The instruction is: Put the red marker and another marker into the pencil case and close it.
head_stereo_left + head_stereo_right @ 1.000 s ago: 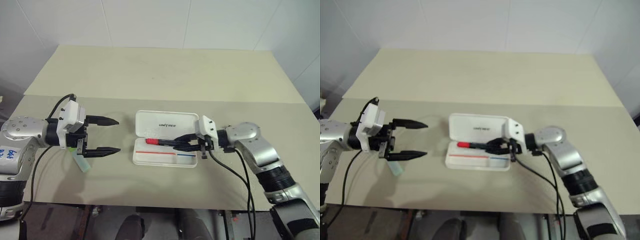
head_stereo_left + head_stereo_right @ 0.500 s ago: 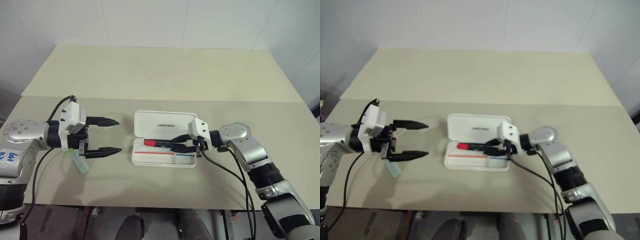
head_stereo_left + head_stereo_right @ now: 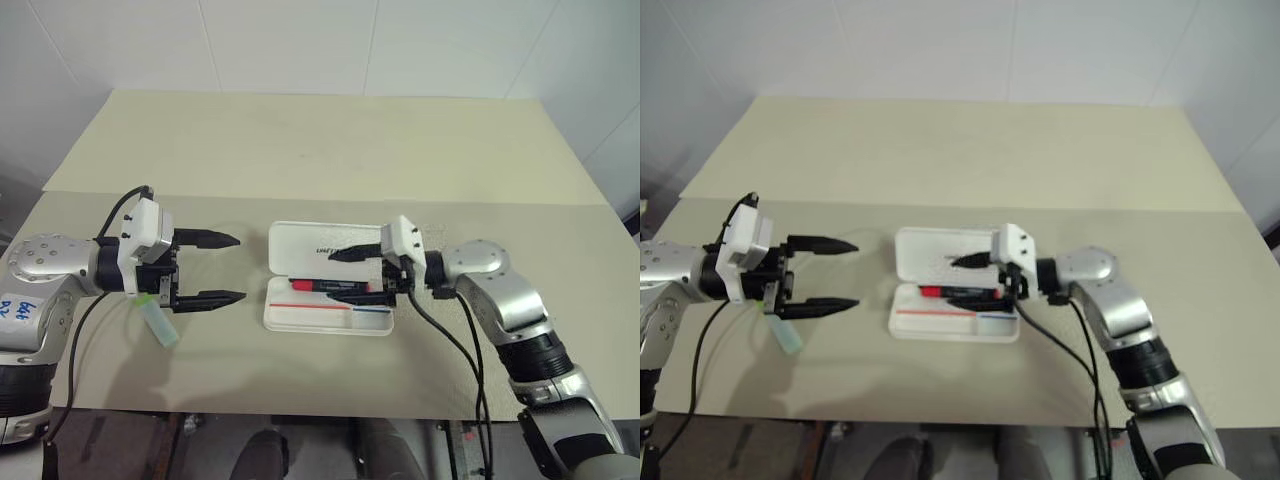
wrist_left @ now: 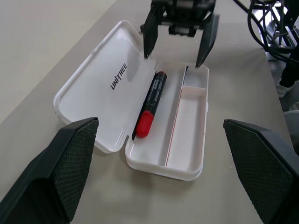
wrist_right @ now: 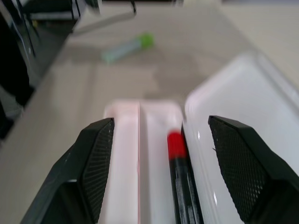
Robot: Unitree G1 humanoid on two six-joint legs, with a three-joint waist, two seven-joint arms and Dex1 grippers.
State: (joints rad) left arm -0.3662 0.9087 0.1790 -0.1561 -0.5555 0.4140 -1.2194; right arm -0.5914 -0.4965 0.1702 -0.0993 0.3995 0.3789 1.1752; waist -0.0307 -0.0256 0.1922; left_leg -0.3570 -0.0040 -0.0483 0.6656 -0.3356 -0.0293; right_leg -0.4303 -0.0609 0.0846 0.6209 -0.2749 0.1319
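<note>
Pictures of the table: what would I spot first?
The open white pencil case in the middle of the table, with the red marker lying inside by the hinge. The right gripper sits open just above it. A green-capped marker lies on the table under the open left gripper.

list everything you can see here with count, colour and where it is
pencil case: one, white, open at the table's middle, lid laid back flat
red marker: one, red cap and black barrel, lying in the case's tray beside the hinge
another marker: one, pale bluish-green with lime cap, on the table under the left hand
table: one, beige
left hand: one, black fingers, open, left of the case
right hand: one, black fingers, open above the case's right end
</note>
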